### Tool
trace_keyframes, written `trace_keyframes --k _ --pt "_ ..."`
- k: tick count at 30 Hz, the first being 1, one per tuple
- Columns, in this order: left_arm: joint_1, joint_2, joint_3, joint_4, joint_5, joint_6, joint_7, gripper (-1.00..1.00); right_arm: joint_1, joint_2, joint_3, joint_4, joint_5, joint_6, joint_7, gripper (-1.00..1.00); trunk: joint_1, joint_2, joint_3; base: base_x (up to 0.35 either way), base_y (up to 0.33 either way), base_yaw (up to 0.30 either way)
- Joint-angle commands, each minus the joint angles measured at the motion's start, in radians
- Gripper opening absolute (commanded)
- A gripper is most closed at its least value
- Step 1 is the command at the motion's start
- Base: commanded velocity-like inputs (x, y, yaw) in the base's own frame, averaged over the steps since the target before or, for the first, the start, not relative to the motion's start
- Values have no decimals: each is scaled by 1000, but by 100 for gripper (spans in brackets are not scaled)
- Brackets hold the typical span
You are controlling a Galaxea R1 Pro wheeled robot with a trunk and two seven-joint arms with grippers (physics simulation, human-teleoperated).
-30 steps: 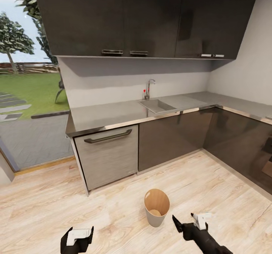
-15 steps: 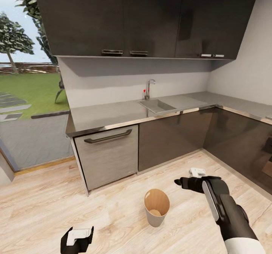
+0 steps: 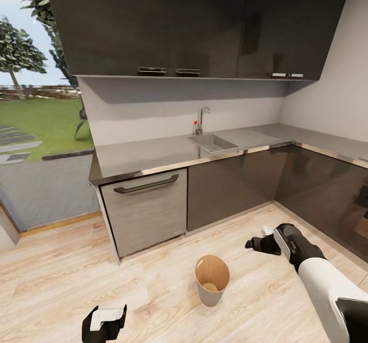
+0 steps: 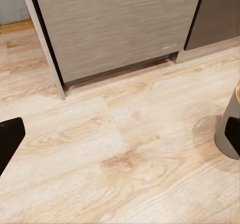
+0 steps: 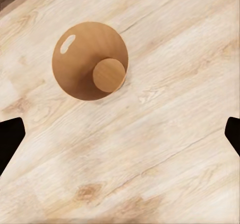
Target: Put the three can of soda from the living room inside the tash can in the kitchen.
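Note:
The tash can (image 3: 211, 280) stands upright on the pale wood floor in front of the cabinets, grey-beige outside and brown inside. My right gripper (image 3: 254, 244) hovers above it and a little to its right, open with nothing between its fingers. The right wrist view looks down into the tash can (image 5: 90, 60) and its brown bottom, with the right gripper (image 5: 120, 134) spread wide. My left gripper (image 3: 106, 326) hangs low to the bin's left, open and empty. In the left wrist view the left gripper (image 4: 120, 136) faces the floor, beside the bin's wall (image 4: 226, 129). The cans of soda are out of view.
A steel countertop (image 3: 153, 154) with sink (image 3: 210, 142) and tall tap (image 3: 201, 118) runs behind the bin. Below it is a pale front with a dark bar handle (image 3: 146, 184). Dark cabinets (image 3: 327, 195) line the right side. A glass door (image 3: 36, 144) opens to the garden on the left.
My right arm has lifted from low in front of the bin to above and right of it, then drawn a bit further right. The left arm and the bin have stayed still.

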Motion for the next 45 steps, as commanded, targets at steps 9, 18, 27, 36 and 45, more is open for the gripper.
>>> trace_keyframes --k 9,18,27,36,45 --pt "0 -1 0 -6 0 0 0 100 -39 5 1 29 -3 -2 -2 100 0 0 0 0 0 0" --pt "0 -1 1 -3 1 0 0 100 -41 17 7 27 -3 -3 6 100 0 0 0 0 0 0" --pt "0 -2 2 0 0 0 0 100 -41 39 112 27 -2 -12 -2 100 0 0 0 0 0 0" --pt "0 -1 3 4 0 2 0 100 -41 52 146 27 -3 -16 -5 100 0 0 0 67 0 0" --pt "0 -2 3 6 0 3 0 100 -41 66 150 28 -1 -16 -7 100 0 0 0 286 0 0"
